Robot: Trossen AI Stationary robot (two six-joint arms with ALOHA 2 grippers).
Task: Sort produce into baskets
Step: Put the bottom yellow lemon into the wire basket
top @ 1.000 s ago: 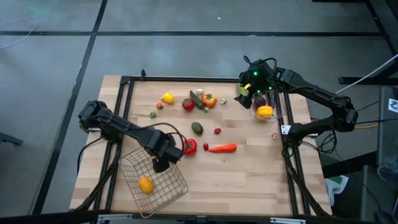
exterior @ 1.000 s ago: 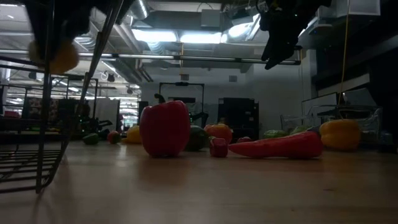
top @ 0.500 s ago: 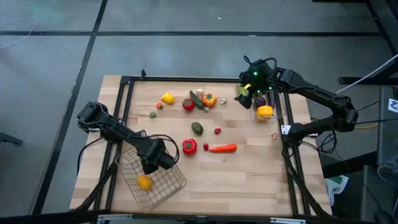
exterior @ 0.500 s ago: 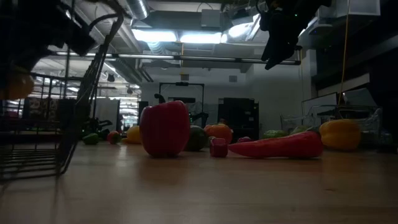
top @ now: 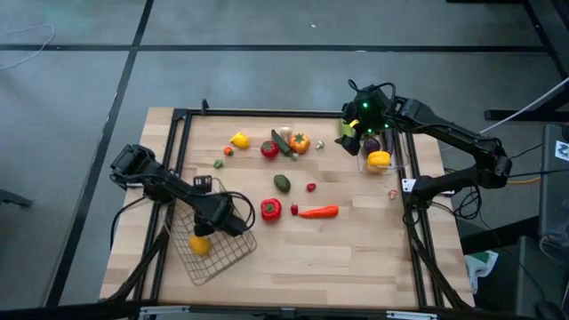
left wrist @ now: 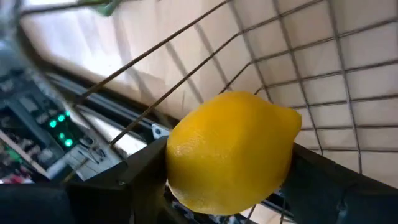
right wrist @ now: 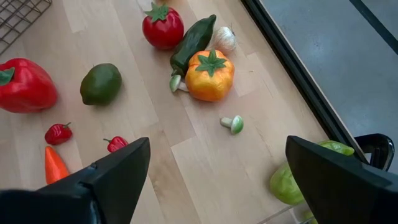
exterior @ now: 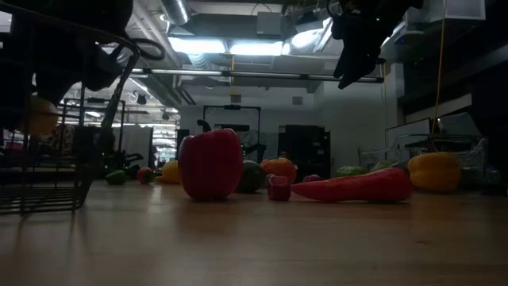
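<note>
Over the near-left of the table (top: 356,258) I have the left gripper (top: 206,233) clenched on one yellow lemon (left wrist: 231,149), pebbled and plump, inside the tilted wire-mesh basket (top: 218,258). I count two baskets; the clear bin (top: 384,153) at far right holds a yellow pepper (top: 379,159), its other contents half hidden. The right gripper (right wrist: 211,180) hangs there, fingers spread wide, holding nothing. Loose between them: one red pepper (top: 271,209), one carrot (top: 318,212), two tiny red pieces (right wrist: 59,132).

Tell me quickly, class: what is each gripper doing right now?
Left gripper: shut on the yellow lemon, over the rectangular wire-mesh basket.
Right gripper: open, holding nothing, above the table's far right by the clear plastic bin.
</note>
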